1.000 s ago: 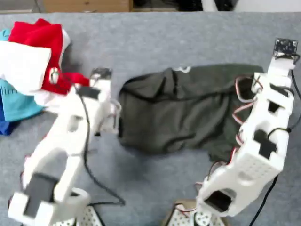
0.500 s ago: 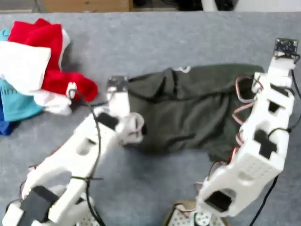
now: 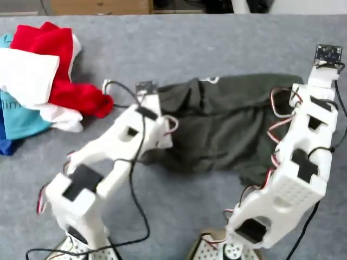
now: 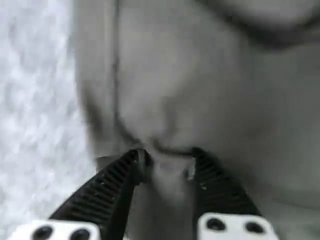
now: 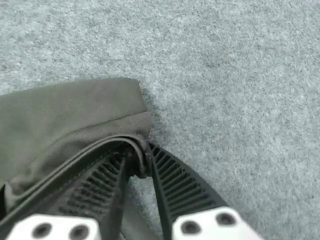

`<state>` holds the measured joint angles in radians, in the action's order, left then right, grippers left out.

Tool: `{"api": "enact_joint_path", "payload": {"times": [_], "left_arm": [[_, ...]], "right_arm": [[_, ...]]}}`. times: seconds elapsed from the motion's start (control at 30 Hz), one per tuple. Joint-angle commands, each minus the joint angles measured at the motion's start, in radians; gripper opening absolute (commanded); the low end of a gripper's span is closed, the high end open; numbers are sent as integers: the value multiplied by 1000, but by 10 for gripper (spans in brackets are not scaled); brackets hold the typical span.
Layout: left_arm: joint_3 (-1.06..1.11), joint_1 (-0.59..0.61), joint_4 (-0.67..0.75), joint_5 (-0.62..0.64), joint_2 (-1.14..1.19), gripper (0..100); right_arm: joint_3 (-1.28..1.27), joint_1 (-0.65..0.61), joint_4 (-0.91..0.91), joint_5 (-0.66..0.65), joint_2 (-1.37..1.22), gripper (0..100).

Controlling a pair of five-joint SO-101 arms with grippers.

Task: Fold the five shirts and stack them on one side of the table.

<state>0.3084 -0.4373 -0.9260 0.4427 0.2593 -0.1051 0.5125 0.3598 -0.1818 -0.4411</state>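
A dark green shirt [image 3: 227,124] lies crumpled across the middle of the grey table [image 3: 179,43]. My left gripper [image 3: 165,138] is over the shirt's left edge. In the left wrist view this gripper [image 4: 168,162] is closing on a bunched fold of the green shirt [image 4: 200,75]. My right arm [image 3: 303,146] stands at the shirt's right end. There the right gripper [image 5: 142,160] is shut on the hem of the green shirt [image 5: 65,115], just above the table.
At the far left lies a loose pile: a red shirt [image 3: 49,49], a white shirt [image 3: 27,76], a teal shirt [image 3: 19,122] and a blue one [image 3: 5,143] at the edge. Bare grey table [image 3: 162,206] runs along the front and back.
My left arm has swung right from the shirt's left edge onto the shirt. The right arm has kept still.
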Motion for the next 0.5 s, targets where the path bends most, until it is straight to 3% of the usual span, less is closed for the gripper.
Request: {"api": "enact_joint_path", "payload": {"times": [0.0, 0.47], "left_arm": [[-198, 37, -12, -81, 87, 19], [-793, 43, 14, -58, 366, 19]], "right_arm": [[56, 10, 6, 5, 5, 2], [56, 8, 6, 5, 5, 2]]}}
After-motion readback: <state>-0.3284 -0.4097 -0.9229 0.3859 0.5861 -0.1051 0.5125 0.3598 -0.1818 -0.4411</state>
